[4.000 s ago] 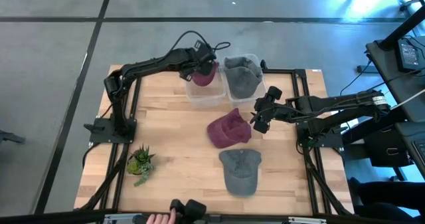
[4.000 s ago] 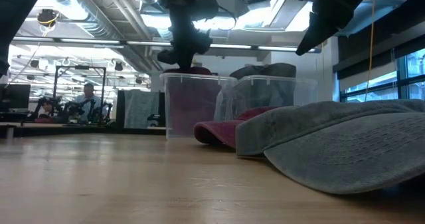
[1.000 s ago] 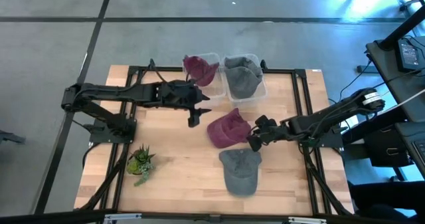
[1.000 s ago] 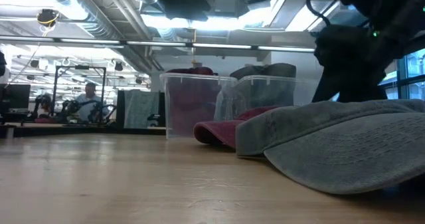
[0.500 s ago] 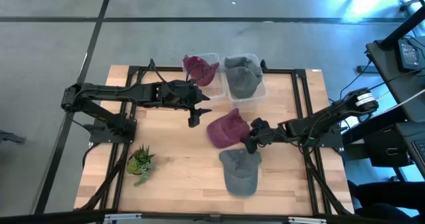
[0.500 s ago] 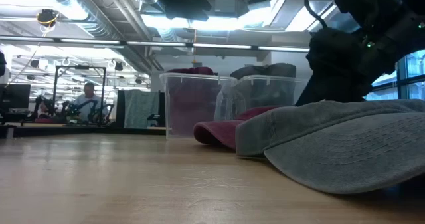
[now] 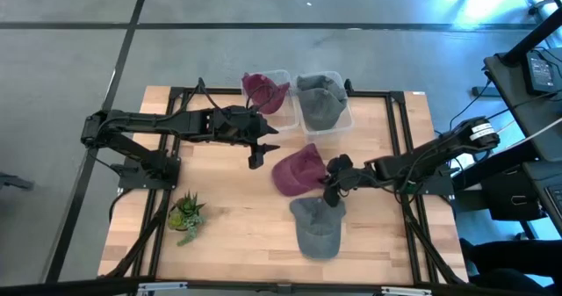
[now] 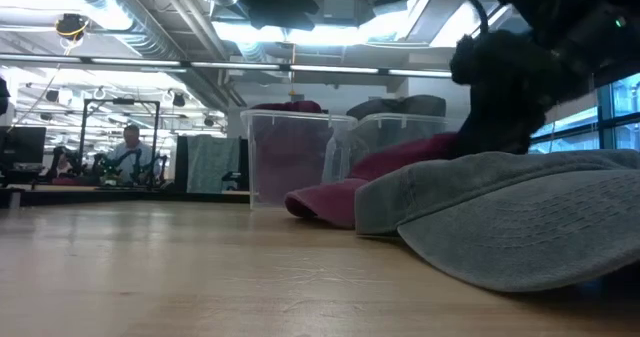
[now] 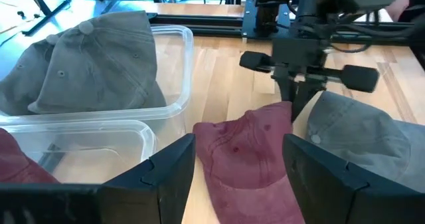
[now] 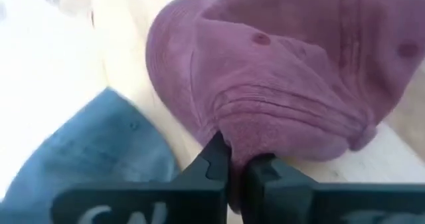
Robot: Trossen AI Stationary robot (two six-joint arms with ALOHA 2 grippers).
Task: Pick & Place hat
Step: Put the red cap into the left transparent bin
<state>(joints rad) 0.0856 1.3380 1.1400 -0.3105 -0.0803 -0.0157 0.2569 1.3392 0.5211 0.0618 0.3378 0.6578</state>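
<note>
A maroon hat (image 7: 295,170) lies mid-table, and my right gripper (image 7: 327,184) is shut on the side of it that faces the table's right. Just nearer the front edge lies a grey hat (image 7: 316,227). At the far edge stand two clear bins, the left one (image 7: 279,75) with a maroon hat in it, the right one (image 7: 338,125) with a grey hat. My left gripper (image 7: 257,155) hangs open above the table, left of the maroon hat and touching nothing. Its wrist view looks over the maroon hat (image 9: 249,159) toward my right gripper (image 9: 293,106). My right gripper pinches a bunched fold of the maroon hat's crown (image 10: 234,136), low at its edge, between its two fingers (image 10: 216,159). It comes from the table's right side, slanting down. The pinched side (image 8: 410,157) is raised, while the brim (image 8: 320,199) rests on the table.
A small potted plant (image 7: 185,215) stands near the front left. The black frame rails (image 7: 404,147) run along the table's sides. Bare wood lies between the plant and the hats. In the low view a person (image 8: 130,147) sits far off in the room behind.
My right gripper has gone toward the table's left onto the maroon hat, rolled at the wrist, and shut on the crown's edge. That side of the hat has risen and the hat has shifted a little to the left, its brim staying on the table.
</note>
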